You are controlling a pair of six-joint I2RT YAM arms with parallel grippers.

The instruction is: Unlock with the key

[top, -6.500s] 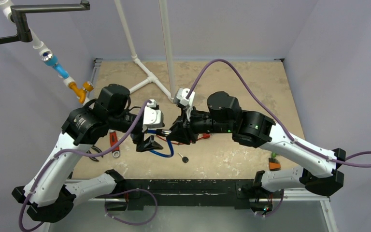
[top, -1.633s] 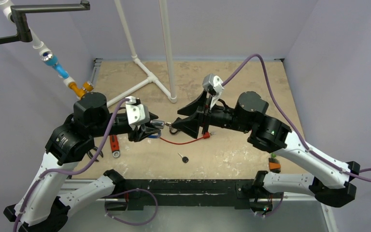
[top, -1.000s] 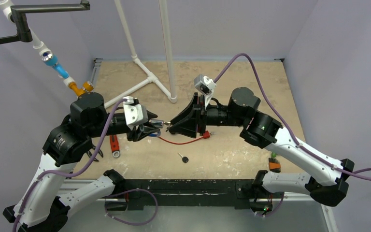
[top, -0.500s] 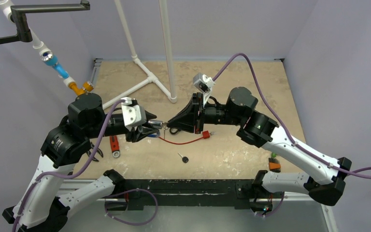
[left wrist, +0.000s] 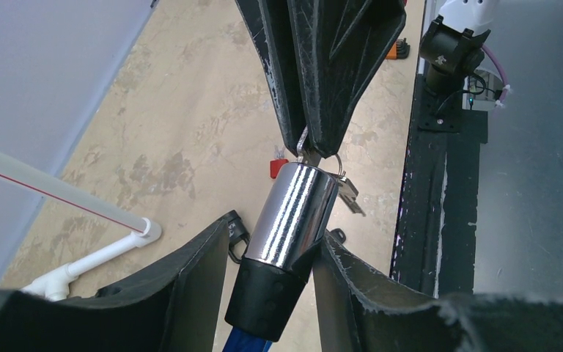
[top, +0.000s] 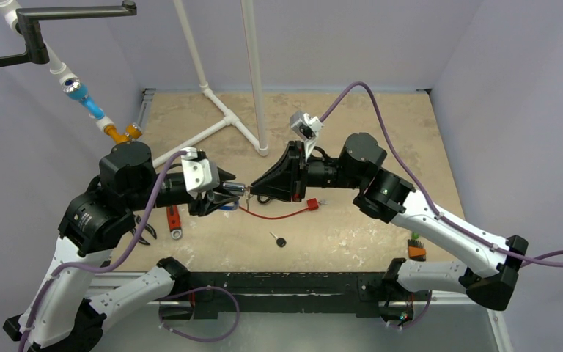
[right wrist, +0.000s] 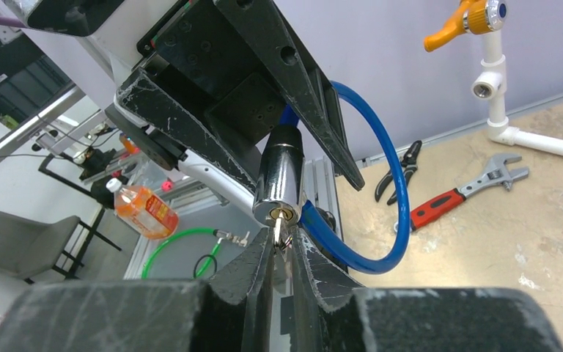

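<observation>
- The left fingers (top: pixel 221 192) are clamping the lock (left wrist: pixel 292 214) by its chrome barrel, one finger pressing on each side, partly open around it.
- The lock is hanging in the air above the tabletop (top: pixel 352 125), between the two arms, with its keyhole end facing the right arm.
- Its blue cable (right wrist: pixel 394 213) is looping out from the rear of the barrel.
- The right fingers (right wrist: pixel 264 257) are pinching the key (right wrist: pixel 278 229), nearly closed on it.
- The key is sitting with its blade in the keyhole at the barrel's end face.
- A second key (left wrist: pixel 349 196) is dangling from a ring beside the barrel.
- A spare key (top: pixel 279 240) is lying on the tabletop, near a red cord (top: pixel 271 214).
- A red-handled wrench (top: pixel 173 220) is lying near the left arm.
</observation>
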